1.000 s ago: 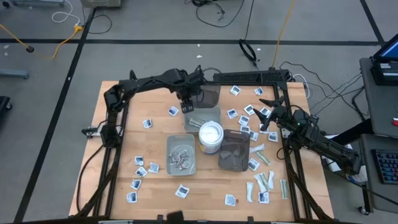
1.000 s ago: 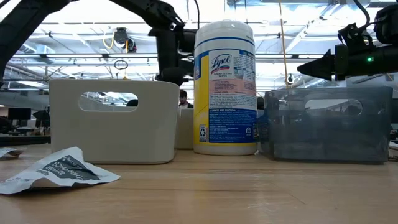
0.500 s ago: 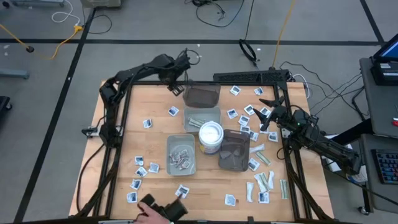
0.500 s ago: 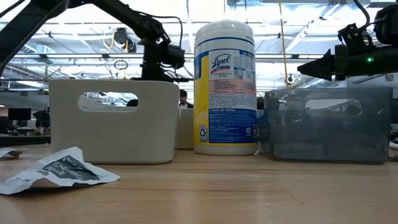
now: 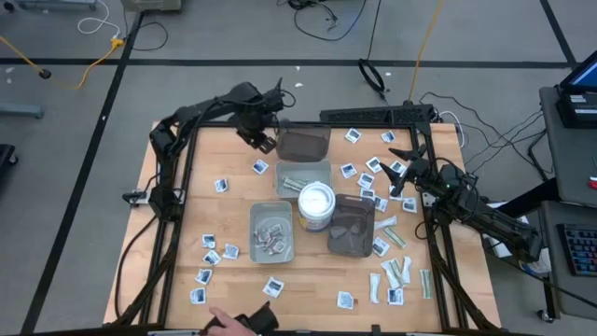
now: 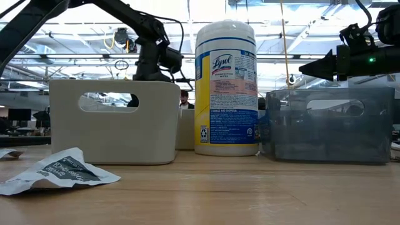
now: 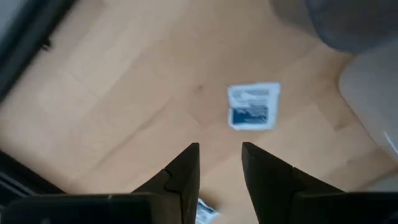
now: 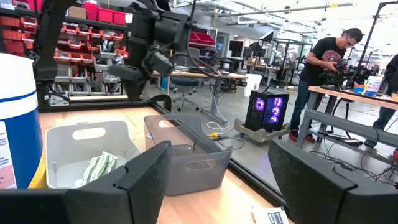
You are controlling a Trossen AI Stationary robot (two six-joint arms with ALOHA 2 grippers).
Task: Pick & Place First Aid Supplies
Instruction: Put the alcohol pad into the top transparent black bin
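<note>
Small first aid packets lie flat all over the wooden table: square white ones such as one (image 5: 260,167) (image 7: 253,107) and pale green strips (image 5: 396,271) at the near right. My left gripper (image 5: 256,133) (image 7: 221,167) points down above bare wood at the far left, beside a dark tray (image 5: 303,142). Its fingers stand narrowly open with nothing between them, and the square packet lies just past their tips. My right gripper (image 5: 401,173) (image 8: 224,186) waits level at the right edge, wide open and holding nothing.
A grey tray (image 5: 303,175) holds green strips, and another grey tray (image 5: 272,231) holds packets. A white tub (image 5: 316,203) and a second dark tray (image 5: 351,224) stand mid-table. A person's hand (image 5: 224,323) shows at the near edge. A crumpled packet (image 6: 56,170) lies near the low camera.
My left gripper has swung a short way toward the table's far left corner, rolling about its own axis, and now hangs over bare wood beside the dark tray. A person's hand has come in at the near edge.
</note>
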